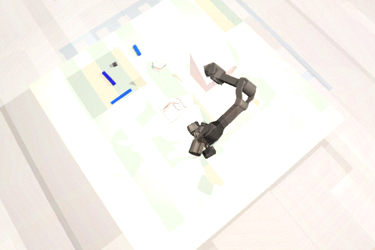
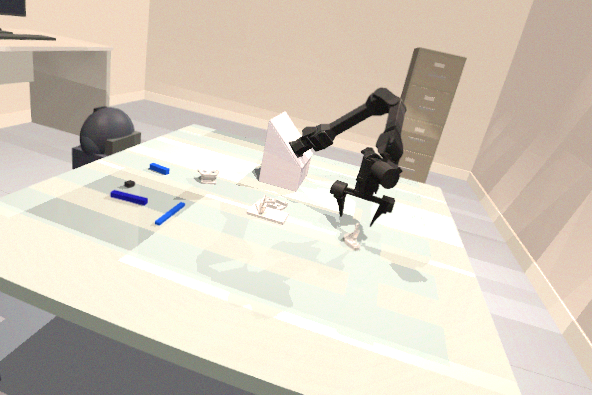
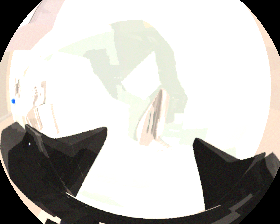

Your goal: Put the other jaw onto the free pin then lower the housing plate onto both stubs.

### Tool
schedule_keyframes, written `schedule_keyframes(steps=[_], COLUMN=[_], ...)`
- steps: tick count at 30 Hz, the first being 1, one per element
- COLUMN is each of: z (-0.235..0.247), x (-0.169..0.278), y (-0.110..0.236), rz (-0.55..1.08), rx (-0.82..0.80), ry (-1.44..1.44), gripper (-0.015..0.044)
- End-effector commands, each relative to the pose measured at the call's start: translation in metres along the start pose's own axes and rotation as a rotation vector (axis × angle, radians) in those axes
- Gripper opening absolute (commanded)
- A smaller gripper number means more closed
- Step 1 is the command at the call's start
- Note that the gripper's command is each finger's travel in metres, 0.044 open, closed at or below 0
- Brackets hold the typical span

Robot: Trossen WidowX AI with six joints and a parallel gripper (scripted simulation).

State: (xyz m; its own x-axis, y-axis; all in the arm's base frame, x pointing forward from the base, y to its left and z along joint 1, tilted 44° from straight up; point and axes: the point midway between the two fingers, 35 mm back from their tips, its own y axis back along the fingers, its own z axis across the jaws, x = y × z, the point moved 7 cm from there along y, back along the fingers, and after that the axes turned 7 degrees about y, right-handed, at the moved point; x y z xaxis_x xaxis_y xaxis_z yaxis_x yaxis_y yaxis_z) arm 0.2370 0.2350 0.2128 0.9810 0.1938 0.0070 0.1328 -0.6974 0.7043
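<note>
The free jaw [image 2: 352, 240] [image 3: 153, 122], pale and pointed, lies on the table below my gripper [image 2: 356, 221] [image 3: 150, 134]. The gripper is open and empty, its fingers wide apart above and to either side of the jaw; in the top view the arm hides nearly all of the jaw. The pale base plate [image 2: 274, 218] [image 1: 172, 117] rests flat left of the gripper, with the mounted jaw [image 2: 263, 205] on it. Its pins and teeth are too washed out to tell apart. A small pale part [image 2: 207, 177] [image 1: 158, 64], seemingly the housing plate, stands farther back left.
A pale wedge-shaped block [image 1: 197, 75] [image 2: 282, 161] stands behind the base plate, under the arm's far end. Blue bars [image 1: 121, 96] [image 2: 170, 213], a dark blue bar [image 1: 108, 78] [image 2: 129, 197] and a small black cube [image 1: 114, 64] [image 2: 129, 183] lie on the left side.
</note>
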Motion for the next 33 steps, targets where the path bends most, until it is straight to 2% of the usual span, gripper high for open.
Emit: schedule_keyframes(steps=[1, 33], z=[0.002, 0.002], x=[0.002, 0.002], y=[-0.003, -0.048], rz=[0.004, 0.003], rx=[-0.004, -0.002], ry=[-0.008, -0.008], gripper=[0.044, 0.044])
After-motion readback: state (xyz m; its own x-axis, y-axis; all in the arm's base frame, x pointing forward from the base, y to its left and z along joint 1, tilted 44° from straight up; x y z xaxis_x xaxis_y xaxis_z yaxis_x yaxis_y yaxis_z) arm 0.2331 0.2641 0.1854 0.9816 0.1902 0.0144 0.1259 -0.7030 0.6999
